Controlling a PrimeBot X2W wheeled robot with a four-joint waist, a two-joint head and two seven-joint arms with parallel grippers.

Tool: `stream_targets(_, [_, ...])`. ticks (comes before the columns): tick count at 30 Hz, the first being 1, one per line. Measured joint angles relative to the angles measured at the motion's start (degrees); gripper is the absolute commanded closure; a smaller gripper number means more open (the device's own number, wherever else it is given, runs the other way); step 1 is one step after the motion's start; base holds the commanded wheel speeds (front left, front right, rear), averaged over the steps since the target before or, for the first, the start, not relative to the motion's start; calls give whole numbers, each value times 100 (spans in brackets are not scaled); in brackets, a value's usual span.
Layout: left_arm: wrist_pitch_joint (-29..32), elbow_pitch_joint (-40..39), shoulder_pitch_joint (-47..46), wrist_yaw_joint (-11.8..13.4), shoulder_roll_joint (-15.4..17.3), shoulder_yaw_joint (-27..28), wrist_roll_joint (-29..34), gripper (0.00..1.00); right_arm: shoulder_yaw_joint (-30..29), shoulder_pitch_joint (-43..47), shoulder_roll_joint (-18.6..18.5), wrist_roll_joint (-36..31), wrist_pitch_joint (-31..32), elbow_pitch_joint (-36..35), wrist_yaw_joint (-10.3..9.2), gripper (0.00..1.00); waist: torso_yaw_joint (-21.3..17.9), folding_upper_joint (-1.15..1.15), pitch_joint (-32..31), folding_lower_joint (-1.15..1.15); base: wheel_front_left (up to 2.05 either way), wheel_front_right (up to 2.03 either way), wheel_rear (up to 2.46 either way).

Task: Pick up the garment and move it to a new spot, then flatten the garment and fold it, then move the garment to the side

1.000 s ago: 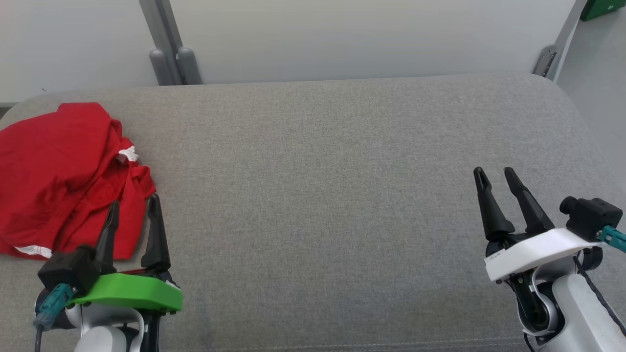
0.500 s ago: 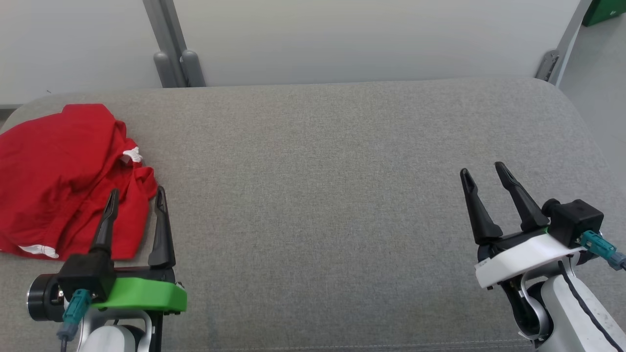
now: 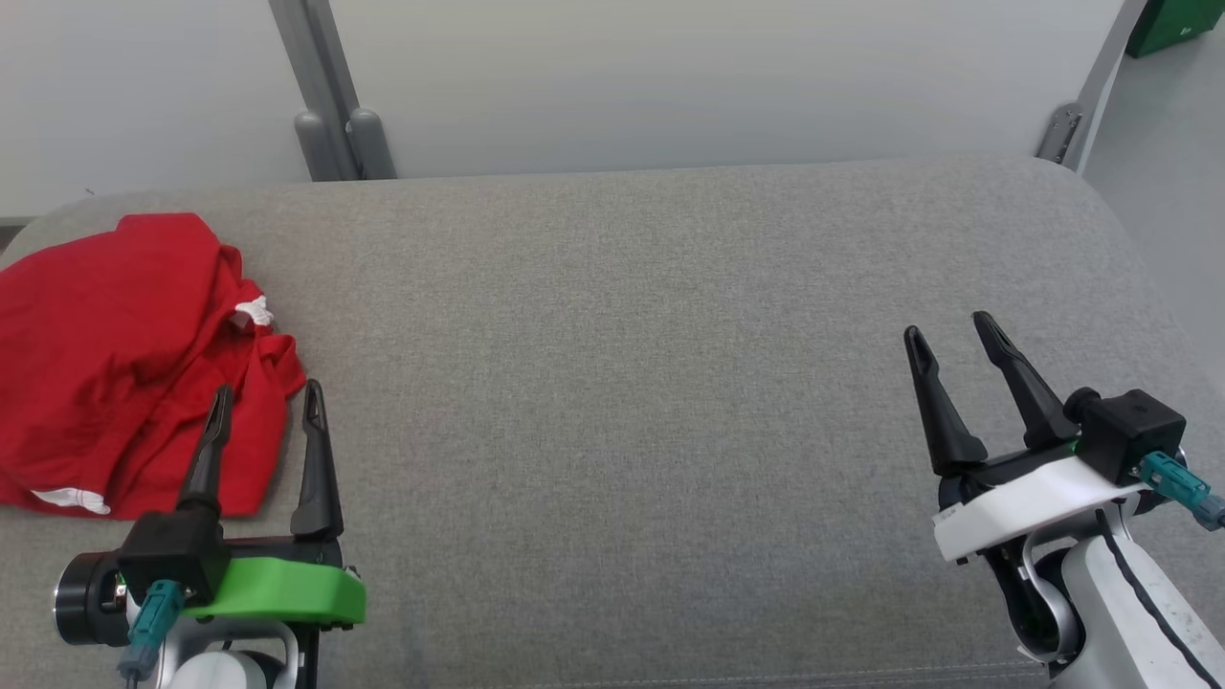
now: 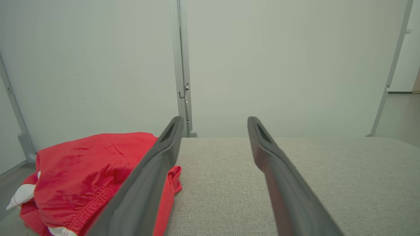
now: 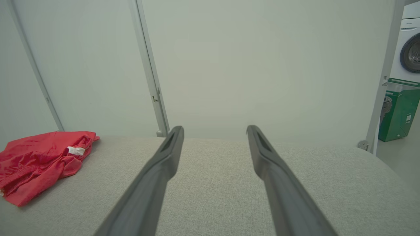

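I judge nothing done yet: the red garment (image 3: 124, 364) lies crumpled at nine o'clock on the grey cushion (image 3: 622, 383), unlifted, with my left gripper (image 3: 266, 392) spread empty near its edge and my right gripper (image 3: 947, 325) spread empty at four o'clock.

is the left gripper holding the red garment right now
No, the left gripper stands open and empty, while the red garment lies crumpled on the grey cushion.
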Motion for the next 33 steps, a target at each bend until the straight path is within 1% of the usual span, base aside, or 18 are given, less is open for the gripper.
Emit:
stream_targets(11, [1, 357, 30, -37, -10, 234, -19, 0, -83, 4, 68, -52, 0, -40, 78, 0, 37, 0, 44, 0, 0, 0, 0])
stream_targets(16, [1, 543, 30, -54, 137, 489, -140, 0, -22, 4, 118, -58, 0, -64, 142, 0, 116, 0, 113, 0, 0, 0, 0])
stream_targets(23, [1, 595, -55, -112, 182, 576, -190, 0, 86, 4, 182, -60, 0, -172, 194, 0, 245, 0, 295, 0, 0, 0, 0])
stream_targets(26, [1, 638, -244, -158, 183, 600, -231, 0, 116, 2, 177, -110, 0, -199, 237, 0, 327, 0, 413, 0, 0, 0, 0])
stream_targets(33, [1, 762, -609, -238, 109, 510, -278, 0, 104, -144, 105, -171, 0, -257, 261, 0, 741, 0, 648, 0, 0, 0, 0])
